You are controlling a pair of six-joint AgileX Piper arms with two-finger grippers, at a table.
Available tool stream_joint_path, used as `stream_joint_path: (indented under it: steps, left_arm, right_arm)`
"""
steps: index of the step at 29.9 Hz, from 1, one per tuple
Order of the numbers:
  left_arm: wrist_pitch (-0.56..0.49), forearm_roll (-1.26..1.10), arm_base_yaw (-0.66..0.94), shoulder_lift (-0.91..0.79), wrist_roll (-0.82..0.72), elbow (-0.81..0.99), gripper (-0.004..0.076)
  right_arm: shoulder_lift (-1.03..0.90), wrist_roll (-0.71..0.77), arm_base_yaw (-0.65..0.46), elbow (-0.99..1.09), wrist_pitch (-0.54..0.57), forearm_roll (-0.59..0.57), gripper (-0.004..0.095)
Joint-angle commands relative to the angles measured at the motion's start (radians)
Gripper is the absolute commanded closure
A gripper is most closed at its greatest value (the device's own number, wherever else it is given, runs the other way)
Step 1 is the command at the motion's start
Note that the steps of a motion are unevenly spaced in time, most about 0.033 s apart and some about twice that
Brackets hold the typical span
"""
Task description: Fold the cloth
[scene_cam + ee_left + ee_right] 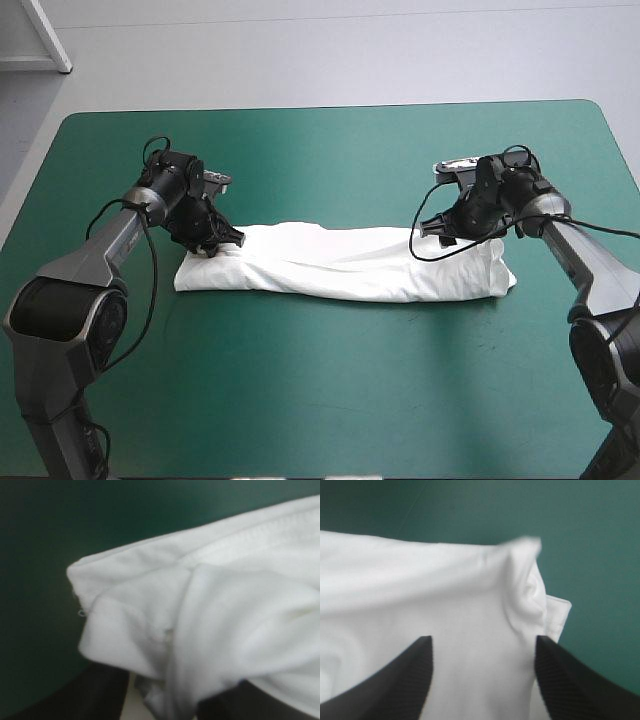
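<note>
The white T-shirt [340, 265] lies on the teal-green cover as a long folded band running left to right across the middle of the table. My left gripper [213, 243] is at the band's far left corner. In the left wrist view the cloth [240, 605] bunches up over and between the black fingers [107, 690] and hides their tips, and this gripper [165, 685] is partly open and opening. My right gripper [443, 235] is at the far right corner. It stands open [482, 640] just over the T-shirt [420, 595], with a finger to either side of a raised fold.
Bare teal-green cover [330, 400] stretches widely in front of the band, and more lies behind it up to the far edge [330, 108]. Nothing else sits on the table.
</note>
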Motion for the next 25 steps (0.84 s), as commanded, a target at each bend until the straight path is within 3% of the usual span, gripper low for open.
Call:
stream_joint_path:
  steps: [1, 8, 13, 16, 19, 21, 25]
  left_arm:
    - [0.009, -0.006, -0.002, -0.078, 0.001, -0.032, 0.0299]
    - [0.071, 0.044, -0.002, -0.145, -0.026, -0.156, 0.0281]
    - [0.143, 0.018, -0.004, -0.173, -0.026, -0.299, 0.0305]
    - [0.143, -0.044, -0.004, -0.18, -0.028, -0.345, 0.039]
    - [0.143, -0.251, -0.013, -0.178, 0.018, -0.346, 0.0621]
    - [0.138, -0.326, -0.038, -0.174, 0.072, -0.336, 0.0729]
    - [0.107, -0.337, -0.13, -0.161, 0.057, -0.333, 0.0732]
  right_arm:
    - [-0.082, -0.002, -0.003, -0.034, -0.03, 0.004, 0.0071]
    - [-0.203, -0.002, -0.003, -0.059, -0.012, -0.013, 0.0081]
    - [-0.282, 0.015, -0.003, -0.057, 0.062, -0.07, 0.0084]
    - [-0.318, 0.016, -0.003, -0.042, 0.103, -0.081, 0.0085]
    - [-0.363, 0.021, -0.003, -0.004, 0.12, -0.108, 0.0084]
    - [-0.397, 0.036, -0.003, 0.038, 0.116, -0.127, 0.0085]
    - [-0.459, 0.049, -0.032, 0.14, 0.087, -0.133, 0.0084]
